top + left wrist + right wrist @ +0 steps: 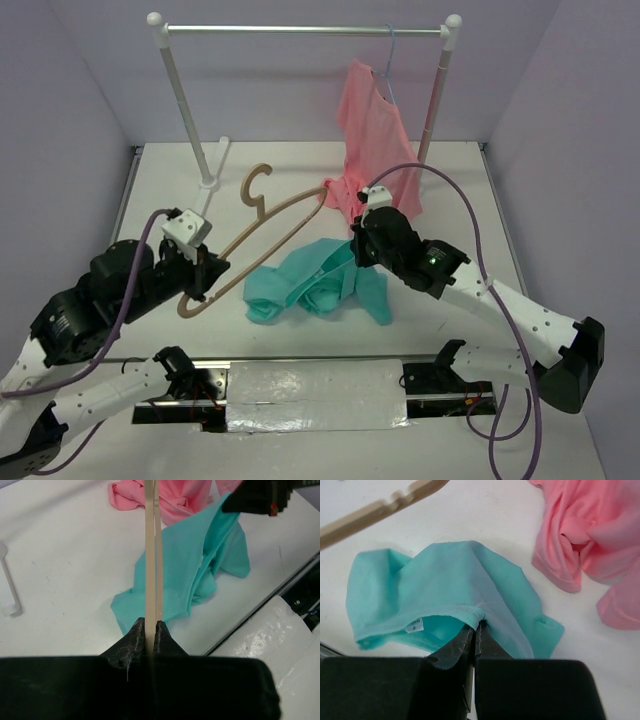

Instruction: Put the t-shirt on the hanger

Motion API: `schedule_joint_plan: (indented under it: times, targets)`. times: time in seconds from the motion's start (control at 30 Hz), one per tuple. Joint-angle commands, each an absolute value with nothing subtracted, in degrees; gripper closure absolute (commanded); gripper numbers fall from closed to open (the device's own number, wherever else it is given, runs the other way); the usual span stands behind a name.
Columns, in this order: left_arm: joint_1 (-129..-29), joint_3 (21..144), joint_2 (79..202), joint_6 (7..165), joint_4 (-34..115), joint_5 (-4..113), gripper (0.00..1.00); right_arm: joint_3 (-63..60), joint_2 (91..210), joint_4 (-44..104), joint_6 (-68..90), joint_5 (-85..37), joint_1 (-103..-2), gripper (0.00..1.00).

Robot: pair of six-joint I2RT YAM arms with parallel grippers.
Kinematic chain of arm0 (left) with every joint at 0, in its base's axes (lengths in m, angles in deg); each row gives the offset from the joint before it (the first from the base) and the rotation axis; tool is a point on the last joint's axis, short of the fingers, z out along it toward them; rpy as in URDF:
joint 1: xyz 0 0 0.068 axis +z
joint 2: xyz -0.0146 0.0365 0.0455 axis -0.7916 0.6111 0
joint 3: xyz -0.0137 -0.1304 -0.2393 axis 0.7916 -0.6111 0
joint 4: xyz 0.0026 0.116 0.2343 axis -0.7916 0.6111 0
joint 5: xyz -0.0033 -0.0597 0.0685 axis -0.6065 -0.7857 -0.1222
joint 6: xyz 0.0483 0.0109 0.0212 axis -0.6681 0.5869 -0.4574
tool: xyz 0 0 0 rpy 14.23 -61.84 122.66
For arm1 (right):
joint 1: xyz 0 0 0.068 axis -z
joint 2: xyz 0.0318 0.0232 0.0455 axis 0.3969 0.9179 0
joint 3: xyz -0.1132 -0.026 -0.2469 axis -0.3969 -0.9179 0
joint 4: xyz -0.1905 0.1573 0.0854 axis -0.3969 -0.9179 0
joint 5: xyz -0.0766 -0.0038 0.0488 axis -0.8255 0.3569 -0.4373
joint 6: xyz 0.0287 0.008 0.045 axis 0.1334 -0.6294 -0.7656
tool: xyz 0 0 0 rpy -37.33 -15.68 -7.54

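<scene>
We hold the wooden hanger (238, 240) by its lower end, our left gripper (151, 627) clamped tight on it. It slants across the white table (460, 215). Our right gripper (475, 630) pinches the neckline of the teal t-shirt (310, 285), which lies crumpled just beside the hanger. Behind, a pink shirt (375, 130) hangs from a rack (300, 30).

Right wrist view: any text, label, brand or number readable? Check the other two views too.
White tag inside the collar of the teal t-shirt: dark marks, too small to read.
Wooden hanger, pink shirt, rack: no text visible in any view.
</scene>
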State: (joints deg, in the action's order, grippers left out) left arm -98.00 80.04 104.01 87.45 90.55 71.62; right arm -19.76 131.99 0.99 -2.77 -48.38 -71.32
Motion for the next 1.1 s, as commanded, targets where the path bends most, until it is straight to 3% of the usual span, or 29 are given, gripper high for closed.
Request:
schedule_joint_plan:
  times: [0.0,0.43,1.07]
  targets:
    - [-98.21,81.61,100.7,88.32,92.79,67.84,1.0,-14.27,133.31,-1.38,-3.73,-48.35,-68.66,1.0]
    - [-98.13,82.4,93.74,88.14,96.22,49.29,1.0,-10.04,138.06,-2.54,-4.25,-47.65,-66.8,1.0]
    - [-98.13,72.91,92.6,89.37,89.82,58.07,1.0,-11.1,134.73,-1.48,-3.73,-43.52,-66.71,1.0]
